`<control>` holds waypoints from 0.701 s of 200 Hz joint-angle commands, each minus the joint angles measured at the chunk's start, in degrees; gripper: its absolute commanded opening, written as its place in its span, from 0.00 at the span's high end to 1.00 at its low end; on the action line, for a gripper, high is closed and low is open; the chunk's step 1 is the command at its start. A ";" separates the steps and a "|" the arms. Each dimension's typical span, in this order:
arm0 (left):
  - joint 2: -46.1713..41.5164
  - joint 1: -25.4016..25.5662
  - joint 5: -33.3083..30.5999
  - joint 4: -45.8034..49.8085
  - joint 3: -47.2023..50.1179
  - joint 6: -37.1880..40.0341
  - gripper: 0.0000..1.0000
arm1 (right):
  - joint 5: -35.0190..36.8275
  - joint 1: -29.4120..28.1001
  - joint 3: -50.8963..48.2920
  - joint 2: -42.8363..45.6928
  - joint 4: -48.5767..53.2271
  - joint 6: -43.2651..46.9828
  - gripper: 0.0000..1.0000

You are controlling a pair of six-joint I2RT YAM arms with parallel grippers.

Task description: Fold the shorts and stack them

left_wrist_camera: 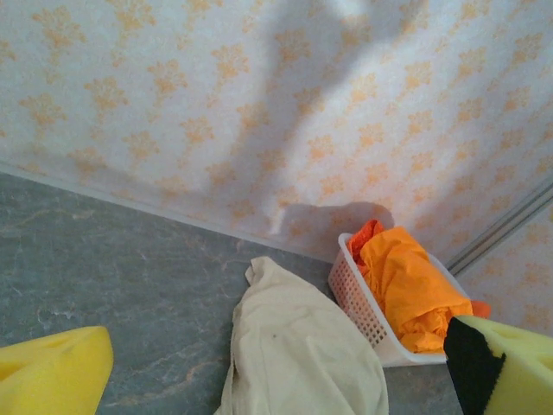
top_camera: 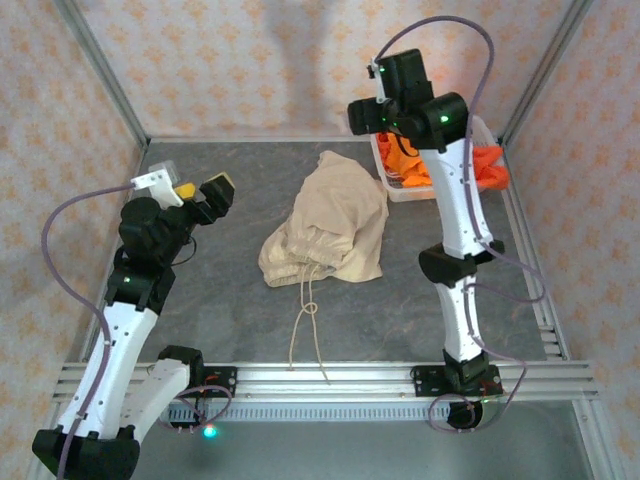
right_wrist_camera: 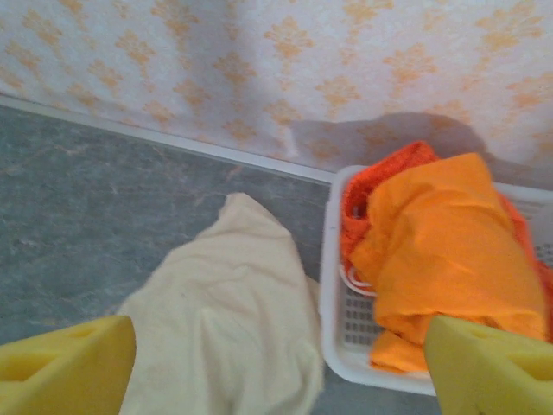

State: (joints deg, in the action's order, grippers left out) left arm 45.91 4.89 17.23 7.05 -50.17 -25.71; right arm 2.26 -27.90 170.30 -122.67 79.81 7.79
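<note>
A grey marbled surface [top_camera: 220, 300] is boxed in by walls papered in a pale orange floral print. At centre, the beige shorts [top_camera: 330, 225] are seen lying crumpled and unfolded on the surface, with the drawstring [top_camera: 308, 320] trailing toward the near edge. Further right, at the back corner, the white mesh basket [top_camera: 400, 190] is set right against the beige pair, and the orange shorts [right_wrist_camera: 441, 251] are heaped inside it.

Trouble can be foreseen. The loose drawstring could be snagged or dragged during a fold. The bunched cloth could be caught in doubled layers, and a lopsided fold would result. The basket could be knocked if the right arm is lowered carelessly.

On the left, the left arm is bent at the elbow and held well clear of the cloth, the left gripper [top_camera: 203, 190] spread wide, nothing between its yellow pads [left_wrist_camera: 52, 372]. On the right, the right arm is raised tall over the basket, and the right gripper [right_wrist_camera: 276, 372] is spread too, with nothing pinched.
</note>
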 commanded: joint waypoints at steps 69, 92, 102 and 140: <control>3.75 1.04 1.39 2.62 2.15 -0.72 0.00 | -3.85 2.28 -76.25 45.55 -36.41 6.62 0.00; 6.29 1.23 -0.44 7.76 1.14 -0.97 0.00 | -10.61 3.80 -93.48 53.05 -44.84 1.04 0.00; 7.98 1.23 -1.34 10.58 1.02 -1.99 0.00 | -13.50 3.76 -98.88 53.76 -46.90 -1.10 0.00; 15.92 2.97 3.91 10.94 4.05 -6.94 0.02 | -16.82 -1.67 -109.37 51.69 -53.48 -8.16 0.00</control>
State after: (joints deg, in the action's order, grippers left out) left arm 58.04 6.04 17.76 15.44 -48.05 -28.73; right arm -10.96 -25.52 64.88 -69.67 36.42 5.93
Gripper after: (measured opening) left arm 0.992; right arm 0.994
